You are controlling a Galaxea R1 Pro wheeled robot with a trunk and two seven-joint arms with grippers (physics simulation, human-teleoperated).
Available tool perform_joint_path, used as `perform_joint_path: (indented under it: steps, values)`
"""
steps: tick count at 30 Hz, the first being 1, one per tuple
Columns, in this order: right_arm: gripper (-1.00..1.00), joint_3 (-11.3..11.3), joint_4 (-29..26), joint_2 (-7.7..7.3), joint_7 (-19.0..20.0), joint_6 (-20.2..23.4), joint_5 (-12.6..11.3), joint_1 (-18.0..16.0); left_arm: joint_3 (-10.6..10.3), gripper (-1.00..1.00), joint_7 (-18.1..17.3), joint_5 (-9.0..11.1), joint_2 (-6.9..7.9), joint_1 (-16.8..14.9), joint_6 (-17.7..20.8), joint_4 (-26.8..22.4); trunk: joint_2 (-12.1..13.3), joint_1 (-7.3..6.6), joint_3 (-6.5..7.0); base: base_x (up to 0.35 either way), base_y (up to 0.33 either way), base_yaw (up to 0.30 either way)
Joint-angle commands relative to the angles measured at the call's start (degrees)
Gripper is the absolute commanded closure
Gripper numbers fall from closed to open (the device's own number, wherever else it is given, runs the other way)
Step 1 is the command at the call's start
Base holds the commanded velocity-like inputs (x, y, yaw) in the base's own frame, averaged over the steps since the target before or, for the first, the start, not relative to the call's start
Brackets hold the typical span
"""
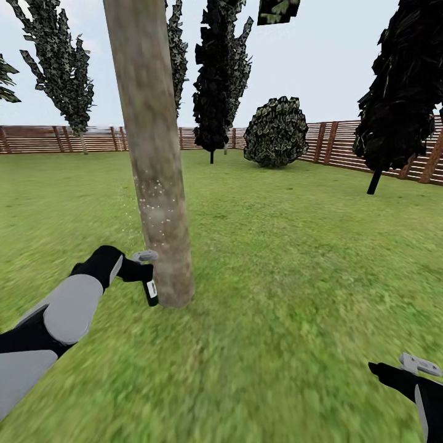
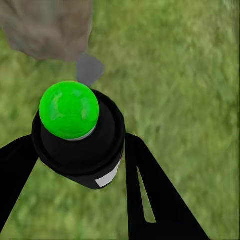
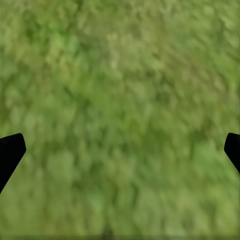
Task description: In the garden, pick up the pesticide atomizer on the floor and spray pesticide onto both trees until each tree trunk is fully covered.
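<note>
Spraying at trunk base, left arm.
Head view: my left pincer (image 1: pixel 145 266) grasps the pesticide atomizer (image 1: pixel 150 291), hanging upright just beside the tree trunk (image 1: pixel 154 154); white pesticide (image 1: pixel 151 200) specks above it. Left wrist: cap green, nozzle direction unclear. Right wrist: right pincer (image 3: pixel 120 150) spread wide over the grass (image 3: pixel 120 100).

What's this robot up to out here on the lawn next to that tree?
It's treating a tree. Its left gripper is shut on the pesticide atomizer, a small black sprayer held right beside the tree trunk near its base. White specks of pesticide dot a patch of bark just above, but the rest of the trunk looks bare, so coverage seems partial. The right gripper hangs open and empty over the grass.
</note>
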Motion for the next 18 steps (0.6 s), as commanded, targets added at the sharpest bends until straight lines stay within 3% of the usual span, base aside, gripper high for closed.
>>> perform_joint_path:
  steps: [1,8,18]
  values:
    - [-1.00,-0.16,-0.08,0.03,0.52,0.19,0.60,-0.05,0.45,1.00,-0.45,-0.16,-0.01,0.54,-0.80,-0.11,-0.03,-0.01,-0.06,0.000,0.000,0.000]
    - [-1.00,-0.16,-0.08,-0.04,0.52,0.19,0.60,-0.05,0.53,1.00,-0.29,0.24,0.06,2.57,-4.02,-0.13,-0.03,-0.01,-0.06,0.000,0.000,0.000]
    - [-1.00,-0.06,-0.07,0.22,0.44,0.19,0.65,-0.04,0.47,1.00,3.72,0.29,0.03,6.02,-7.74,-0.16,-0.03,-0.01,-0.06,0.000,0.000,0.000]
